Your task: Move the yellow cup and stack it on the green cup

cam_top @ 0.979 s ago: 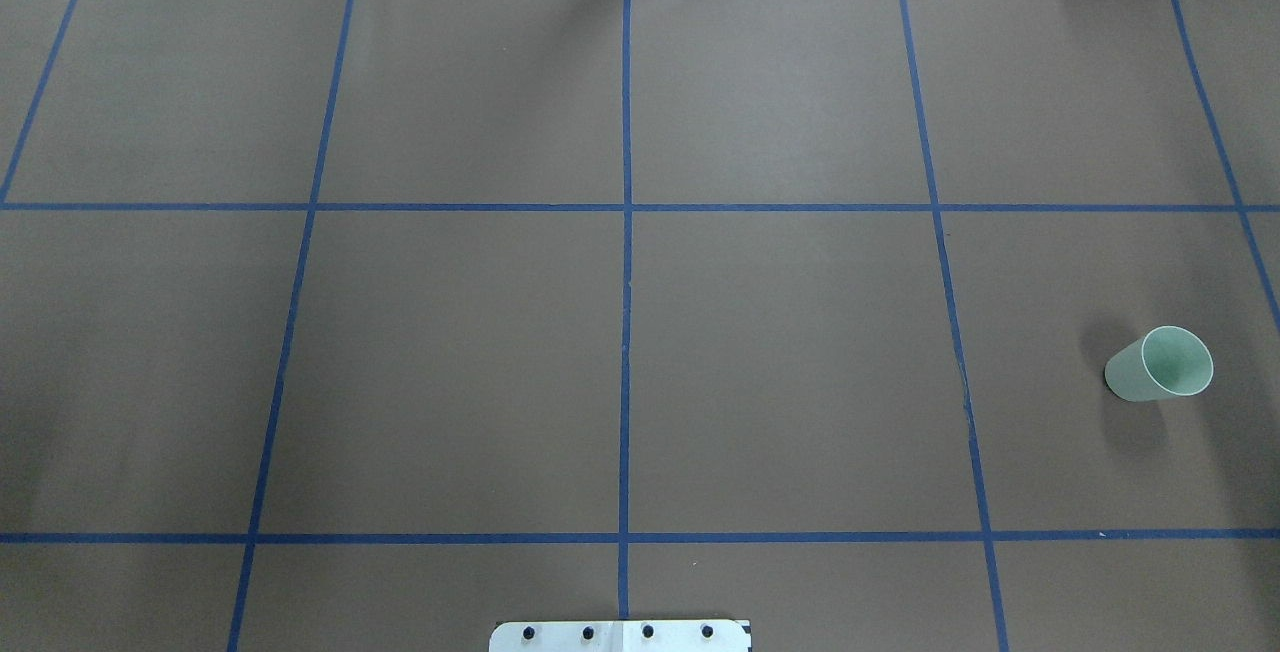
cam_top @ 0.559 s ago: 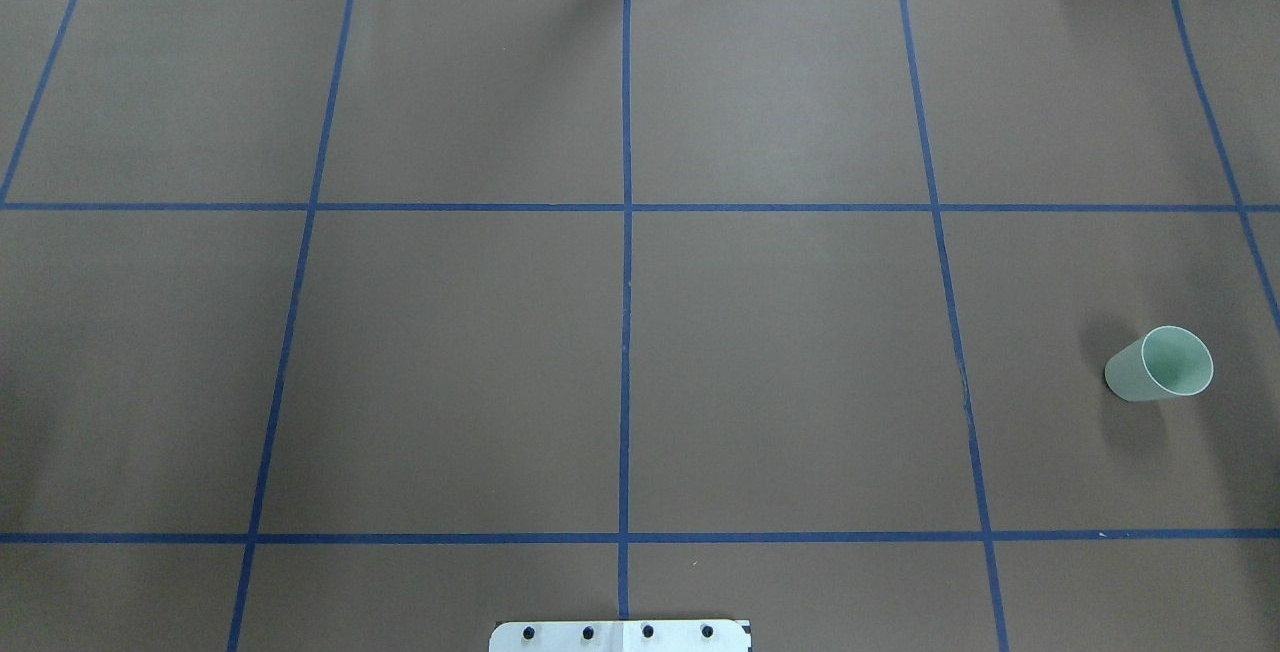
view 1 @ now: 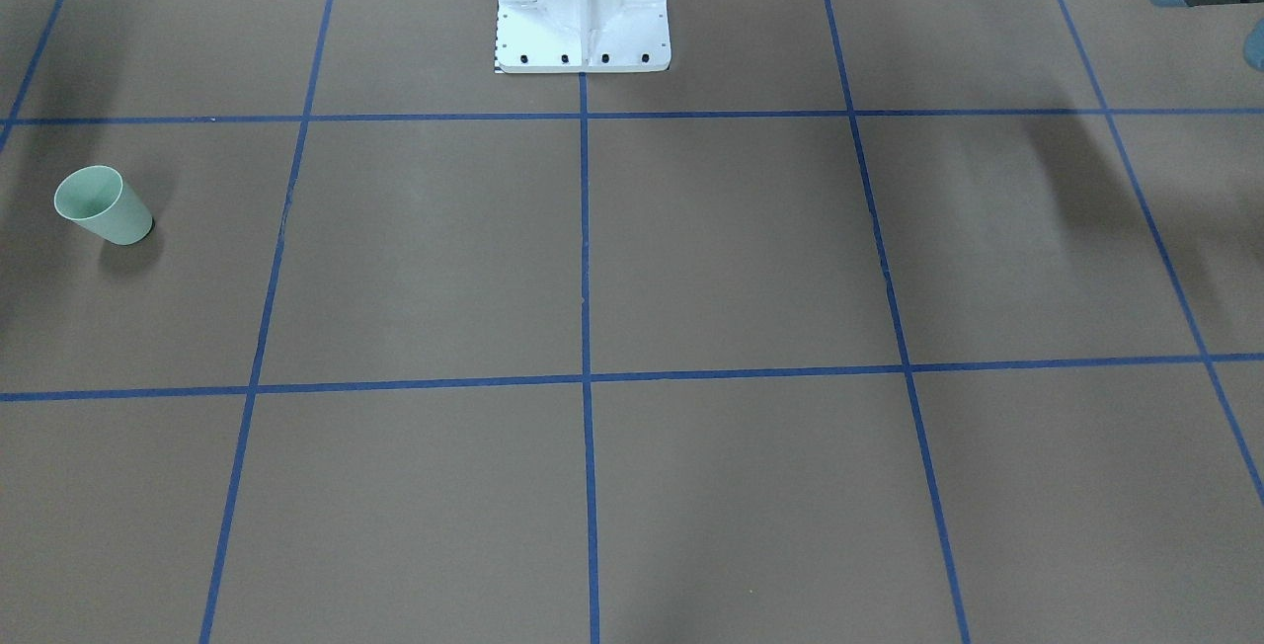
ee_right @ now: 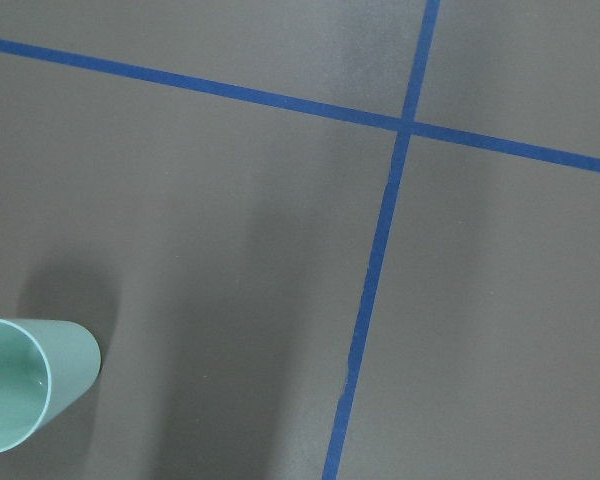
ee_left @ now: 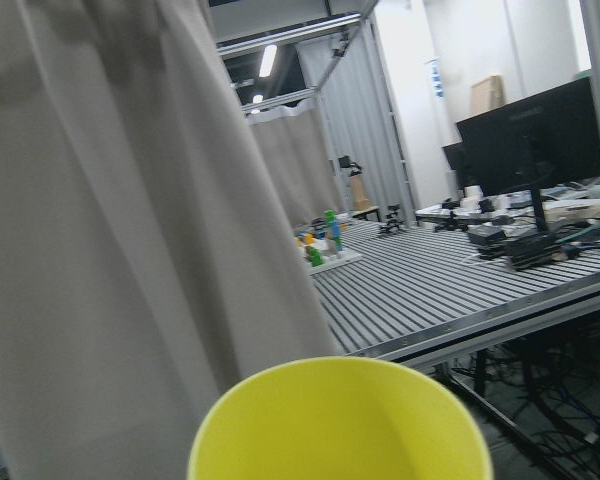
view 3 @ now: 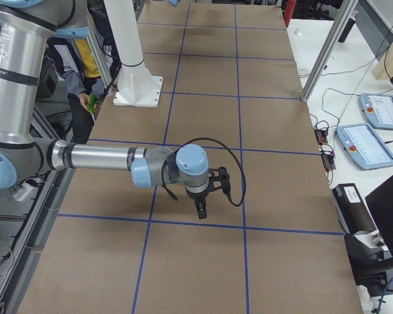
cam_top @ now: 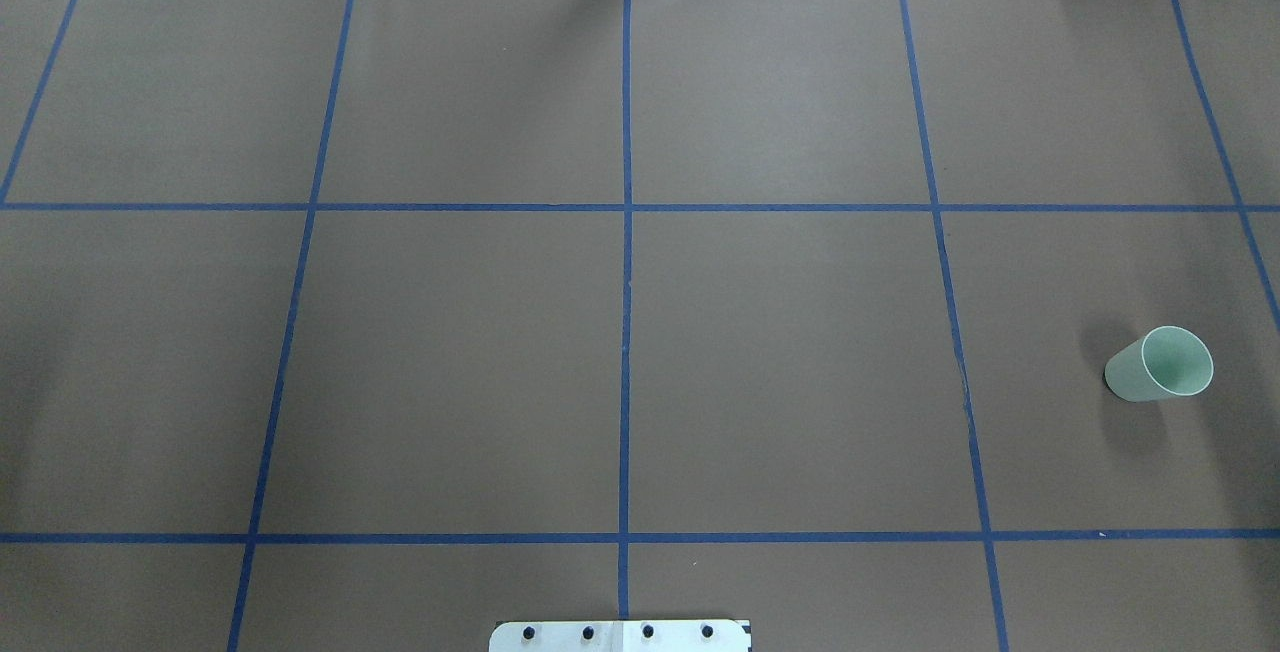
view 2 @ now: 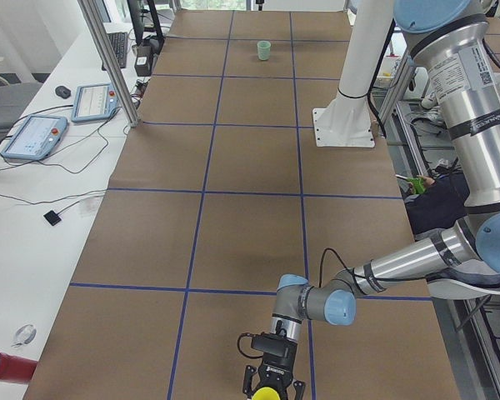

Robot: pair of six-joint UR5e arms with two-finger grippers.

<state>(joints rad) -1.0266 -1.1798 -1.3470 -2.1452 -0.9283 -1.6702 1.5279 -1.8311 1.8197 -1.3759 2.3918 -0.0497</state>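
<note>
The brown worktop (cam_top: 780,352) is lit evenly from above. It has no shiny glare, and its blue lines look sharp. The green cup (cam_top: 1160,364) throws a soft dark shadow beside it. In the front-facing view, wide faint shadows lie on the worktop at the right side and the left edge. The strip past the worktop's far edge in the overhead view is washed out white. In the left wrist view the yellow cup (ee_left: 340,425) is close and a bit fuzzy, and a long ceiling lamp (ee_left: 269,60) glows bright.
</note>
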